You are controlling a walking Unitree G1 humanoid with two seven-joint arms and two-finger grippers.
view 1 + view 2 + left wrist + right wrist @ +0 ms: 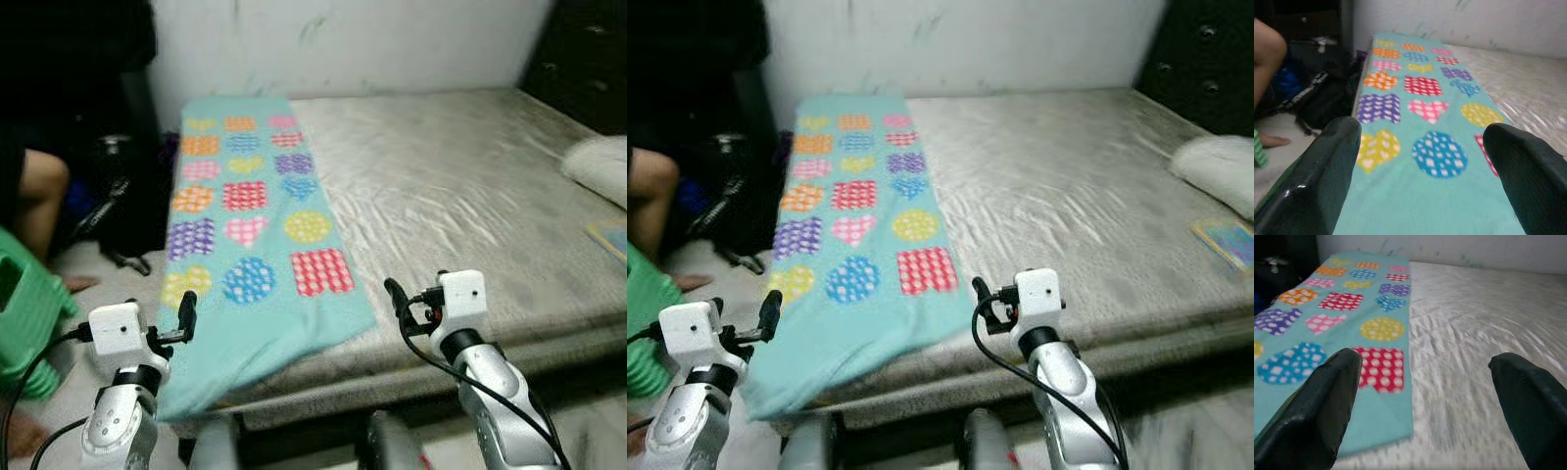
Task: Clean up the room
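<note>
Now both pincers gape wide, empty. Blanket [250, 235] lies along the bed's [470, 186] left side, long axis running from lower centre to upper left. My left pincer [186, 315] sits nearest its overhanging near end; right pincer [397, 299] flanks the corner.

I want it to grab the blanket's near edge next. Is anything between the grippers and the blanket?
Nothing visible. The left gripper and right gripper, both open, hover at the blanket near edge on the bed, open air ahead.
</note>
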